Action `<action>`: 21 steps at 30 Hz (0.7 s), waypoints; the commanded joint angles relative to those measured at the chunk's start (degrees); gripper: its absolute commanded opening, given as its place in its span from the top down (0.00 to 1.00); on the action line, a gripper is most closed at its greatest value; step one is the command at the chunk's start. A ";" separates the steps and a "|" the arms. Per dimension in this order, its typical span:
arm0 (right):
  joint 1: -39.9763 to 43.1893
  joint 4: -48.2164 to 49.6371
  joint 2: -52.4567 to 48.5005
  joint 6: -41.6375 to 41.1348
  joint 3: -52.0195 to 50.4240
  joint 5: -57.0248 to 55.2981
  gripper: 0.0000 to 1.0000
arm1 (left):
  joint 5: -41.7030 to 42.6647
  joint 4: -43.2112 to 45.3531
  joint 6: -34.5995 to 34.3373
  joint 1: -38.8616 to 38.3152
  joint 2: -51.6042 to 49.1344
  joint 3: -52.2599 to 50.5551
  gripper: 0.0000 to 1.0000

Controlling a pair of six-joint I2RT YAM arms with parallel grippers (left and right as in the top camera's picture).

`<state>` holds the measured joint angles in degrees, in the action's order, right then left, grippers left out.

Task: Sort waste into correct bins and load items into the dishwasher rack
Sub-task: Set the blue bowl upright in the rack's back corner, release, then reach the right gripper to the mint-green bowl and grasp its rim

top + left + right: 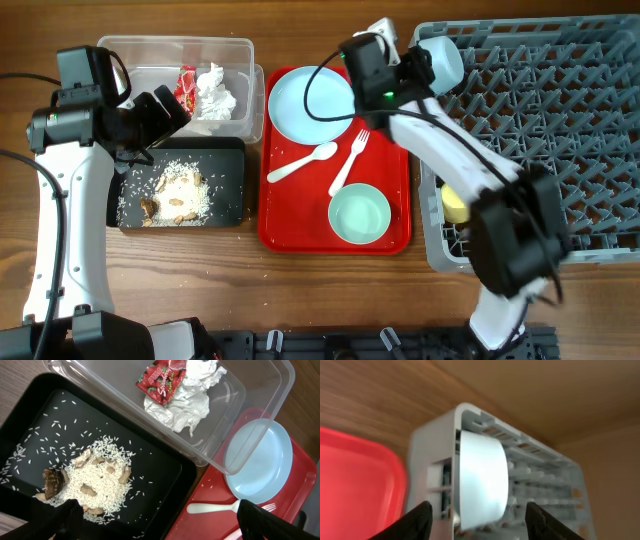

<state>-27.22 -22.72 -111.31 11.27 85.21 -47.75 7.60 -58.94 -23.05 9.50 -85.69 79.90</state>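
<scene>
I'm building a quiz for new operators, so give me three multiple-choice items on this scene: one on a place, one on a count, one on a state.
1. Where does the red wrapper lie? A in the clear tub; B on the bare table; C in the grey rack.
2. How many items lie on the red tray? A two; B four; C six.
3. How is the left gripper? A shut on the wrapper; B shut on the tub's wall; C open, empty.

Answers: 1 A, it lies beside the tissue inside the tub. 2 B, there are the plate, spoon, fork and mint bowl. 3 C, its fingers stand wide apart, holding nothing.
</scene>
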 commanded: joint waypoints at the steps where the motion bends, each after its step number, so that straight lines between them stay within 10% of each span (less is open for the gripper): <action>1: 0.09 -7.98 11.89 -11.37 0.39 25.49 0.39 | 0.70 0.15 0.26 0.26 0.31 0.79 0.00; 10: 0.07 -33.73 15.63 -16.65 -2.10 55.80 0.42 | 0.70 0.15 0.26 0.26 0.31 0.79 0.00; 21: 0.13 -30.51 15.13 -17.68 -18.82 59.93 0.48 | 0.70 0.15 0.26 0.26 0.31 0.79 0.00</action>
<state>-27.07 -55.31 -95.88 -5.10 69.95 7.55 7.60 -58.94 -23.05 9.50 -85.69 79.90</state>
